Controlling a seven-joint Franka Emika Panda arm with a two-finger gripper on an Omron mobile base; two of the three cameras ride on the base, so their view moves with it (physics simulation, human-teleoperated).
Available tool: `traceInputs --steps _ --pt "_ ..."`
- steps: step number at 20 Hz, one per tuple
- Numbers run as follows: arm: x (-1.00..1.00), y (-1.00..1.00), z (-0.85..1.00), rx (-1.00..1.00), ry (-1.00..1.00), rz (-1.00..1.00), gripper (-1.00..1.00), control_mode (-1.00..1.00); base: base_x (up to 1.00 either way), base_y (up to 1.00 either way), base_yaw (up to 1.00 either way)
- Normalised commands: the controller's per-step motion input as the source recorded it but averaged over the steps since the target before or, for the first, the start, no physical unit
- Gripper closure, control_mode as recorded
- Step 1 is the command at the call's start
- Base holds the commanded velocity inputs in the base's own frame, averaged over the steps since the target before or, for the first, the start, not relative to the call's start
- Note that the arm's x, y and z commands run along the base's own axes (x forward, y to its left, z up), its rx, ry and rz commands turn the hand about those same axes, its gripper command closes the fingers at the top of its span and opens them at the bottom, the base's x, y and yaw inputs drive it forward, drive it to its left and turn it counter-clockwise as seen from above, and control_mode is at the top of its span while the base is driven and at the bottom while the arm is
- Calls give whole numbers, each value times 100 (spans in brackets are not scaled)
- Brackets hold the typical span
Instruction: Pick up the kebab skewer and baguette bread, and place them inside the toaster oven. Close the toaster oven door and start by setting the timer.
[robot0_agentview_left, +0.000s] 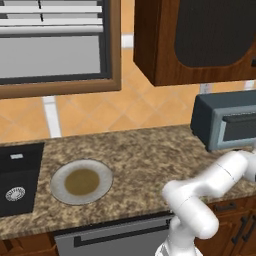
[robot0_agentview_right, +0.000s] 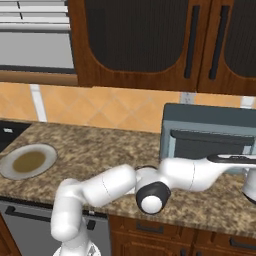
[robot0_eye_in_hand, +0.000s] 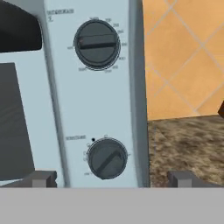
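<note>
Arm reaches far right along the table (robot0_agentview_left: 150, 155) to the toaster oven (robot0_agentview_right: 210, 130), whose door (robot0_agentview_right: 210, 145) appears shut; the plate (robot0_agentview_left: 81, 181) at left carries neither skewer nor bread, so both are presumably inside. Jaws spread, tips straddling the lower dial (robot0_eye_in_hand: 107, 158) beneath the upper dial (robot0_eye_in_hand: 97, 43), apparently lining up to set the timer.
</note>
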Motion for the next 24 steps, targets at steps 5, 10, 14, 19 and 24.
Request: traceInputs --steps 5,10,14,19,24 --pt "0 0 0 0 0 0 -100 100 0 -52 0" --pt "0 0 0 0 0 0 -100 100 0 -20 0" --pt "0 0 0 0 0 0 -100 100 0 -23 0" --pt "0 0 0 0 0 0 -100 100 0 -30 0" --pt "0 0 0 0 0 0 -100 100 0 -12 0"
